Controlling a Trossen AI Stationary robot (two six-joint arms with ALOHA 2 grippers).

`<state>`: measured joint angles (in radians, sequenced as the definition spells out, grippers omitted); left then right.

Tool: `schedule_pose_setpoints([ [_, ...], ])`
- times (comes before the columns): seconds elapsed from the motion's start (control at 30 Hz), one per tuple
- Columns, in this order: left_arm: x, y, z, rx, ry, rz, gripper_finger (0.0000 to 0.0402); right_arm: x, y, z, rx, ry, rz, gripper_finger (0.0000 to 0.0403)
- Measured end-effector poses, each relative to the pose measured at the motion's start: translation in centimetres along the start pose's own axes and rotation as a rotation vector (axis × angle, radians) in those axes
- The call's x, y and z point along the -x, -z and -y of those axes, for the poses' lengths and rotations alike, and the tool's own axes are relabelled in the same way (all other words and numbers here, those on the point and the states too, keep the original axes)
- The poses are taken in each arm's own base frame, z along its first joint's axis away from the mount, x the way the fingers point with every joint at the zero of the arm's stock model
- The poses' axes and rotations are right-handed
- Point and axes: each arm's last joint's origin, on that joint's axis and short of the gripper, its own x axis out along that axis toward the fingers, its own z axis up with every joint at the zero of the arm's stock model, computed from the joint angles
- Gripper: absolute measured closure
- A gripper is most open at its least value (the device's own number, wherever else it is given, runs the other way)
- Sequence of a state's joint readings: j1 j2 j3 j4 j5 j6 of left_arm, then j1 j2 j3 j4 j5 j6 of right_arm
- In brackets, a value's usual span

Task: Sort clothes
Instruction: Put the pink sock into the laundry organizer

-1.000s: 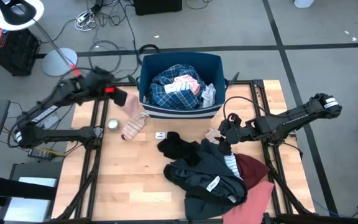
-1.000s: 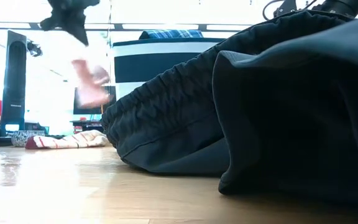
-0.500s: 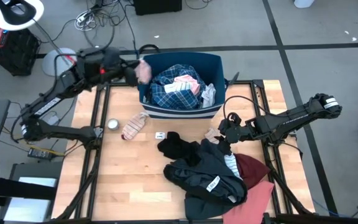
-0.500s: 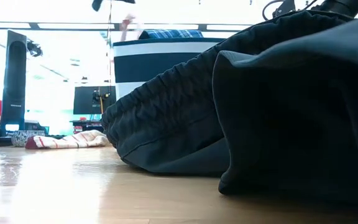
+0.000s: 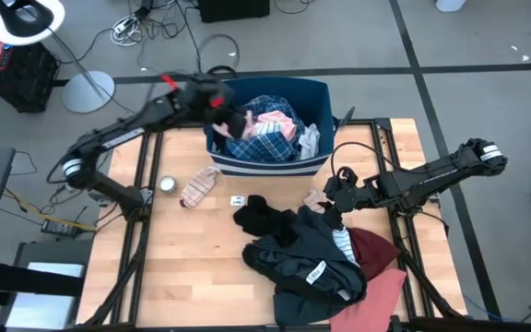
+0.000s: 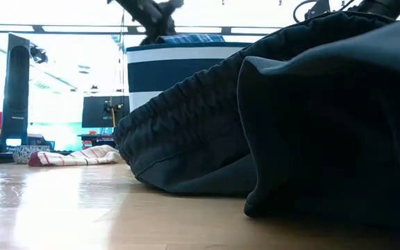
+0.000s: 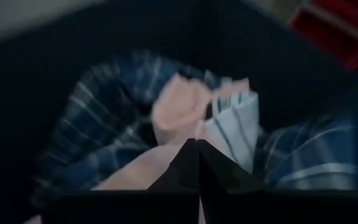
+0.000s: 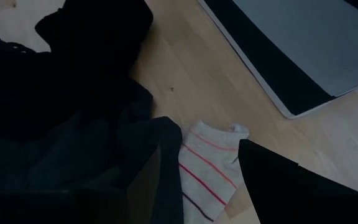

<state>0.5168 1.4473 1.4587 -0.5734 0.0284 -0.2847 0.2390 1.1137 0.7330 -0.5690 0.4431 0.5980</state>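
**Left claw now over the bin with the pink piece**

Left gripper [image 5: 231, 120] is pinched tight on a small salmon pink garment [image 7: 178, 113] and hangs right over the navy blue plastic bin [image 5: 325, 92] at the table's far edge. A second ago that same claw was out over the table's far-left corner with the pink thing dangling; half a second ago it was at the bin's left rim. So the carry looks basically done, and I'd guess a drop comes next. One more item sorted if it lands inside, on top of the blue plaid shirt [image 5: 258, 138] already in there.

Left on the wooden table [image 5: 201, 277], near the far-left part: a red-and-white striped sock [image 5: 198, 187]. Middle: a black garment [image 5: 264, 218], then the dark grey garment with an elastic waistband [image 5: 302, 258], which fills most of the low view. Right gripper [image 5: 332, 210] waits, fingers partly open and empty, above the pile's far-right side, just beside a second white sock with red stripes [image 8: 205, 171]. Maroon garment [image 5: 376, 249] sits toward the near-right corner.

Nothing blocks the drop. The tangled pile is the harder part to come.
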Motion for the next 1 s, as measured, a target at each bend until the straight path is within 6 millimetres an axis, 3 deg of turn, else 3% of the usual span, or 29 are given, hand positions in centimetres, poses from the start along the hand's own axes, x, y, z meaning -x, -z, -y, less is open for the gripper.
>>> schedule_pose_setpoints([
  [0.37,-10.9,4.9,0.3,-0.003,-0.005,-0.273,0.0391,0.0,0.0,0.0,0.000,0.000,-0.001,0.0186],
  [0.57,-15.6,7.7,-0.4,0.077,-0.029,-0.375,0.0381,0.0,0.0,0.0,0.000,0.001,-0.001,0.0186],
  [0.8,-17.3,8.9,-0.9,0.100,0.022,-0.442,0.0325,0.0,0.0,0.0,0.003,0.002,-0.002,0.0186],
  [1.0,-16.2,7.2,-0.8,0.067,0.064,-0.478,0.0293,0.0,0.0,0.0,0.007,0.002,-0.003,0.0186],
])
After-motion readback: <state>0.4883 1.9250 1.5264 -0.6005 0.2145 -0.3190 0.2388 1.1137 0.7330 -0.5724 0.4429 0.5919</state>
